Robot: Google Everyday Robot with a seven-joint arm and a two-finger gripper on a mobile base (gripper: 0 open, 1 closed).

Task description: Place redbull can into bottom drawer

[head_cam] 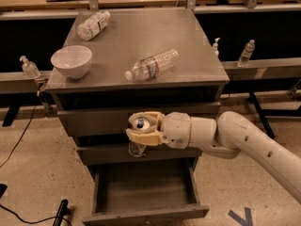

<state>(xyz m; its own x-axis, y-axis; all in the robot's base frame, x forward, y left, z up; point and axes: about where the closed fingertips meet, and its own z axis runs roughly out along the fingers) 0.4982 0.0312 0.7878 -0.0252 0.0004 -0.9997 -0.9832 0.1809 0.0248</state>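
Camera view, gripper fingers clamped on upright redbull can, above open bottom drawer.

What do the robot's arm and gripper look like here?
The gripper, in front of the middle drawer above the open bottom drawer, has two tan, curved fingers on an off-white cylindrical wrist. The arm is smooth, rounded, off-white shells with a row of small dark dots; no cables visible.

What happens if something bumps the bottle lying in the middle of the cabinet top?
The bottle lies on its round side, so it would probably roll. It looks clear and thin, so likely light and squashy. The gripper is below, in front of the drawers, holding the can.
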